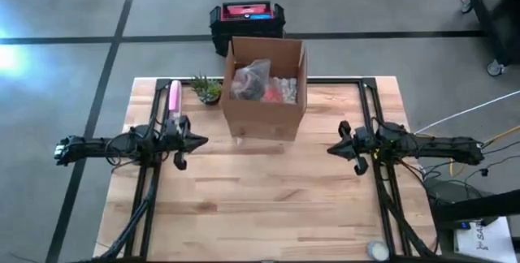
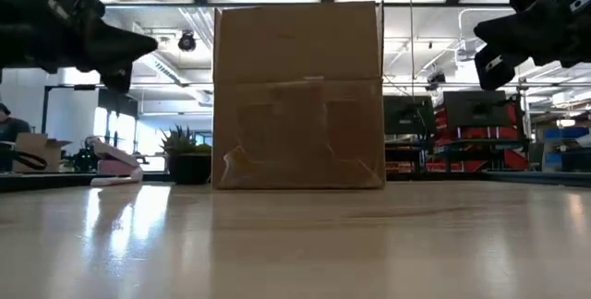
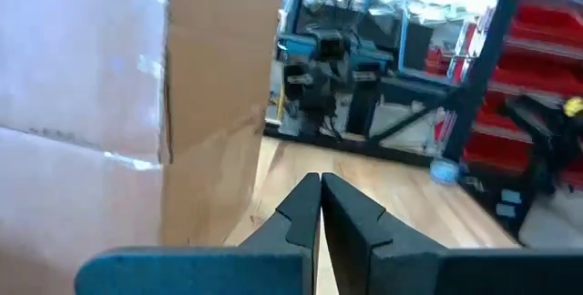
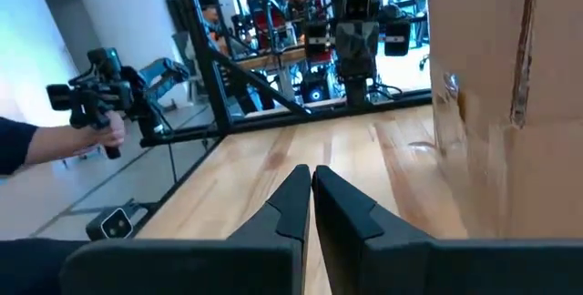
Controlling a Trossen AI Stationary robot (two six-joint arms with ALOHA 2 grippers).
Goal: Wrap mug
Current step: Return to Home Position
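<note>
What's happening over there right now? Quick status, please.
Left gripper shut, empty, left of box. Right gripper shut, empty, opposite side. Wrapped mugs inside box. Nothing blocking either arm.

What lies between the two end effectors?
In the high view, only bare table lies between left end effector and right end effector; the cardboard box stands just beyond that line.

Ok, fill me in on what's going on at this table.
Nothing is being handled right now. The cardboard box stands at the table's far middle with bubble-wrapped bundles inside. The left gripper and right gripper hover empty and shut, one on each side of the box, clear of it.
</note>
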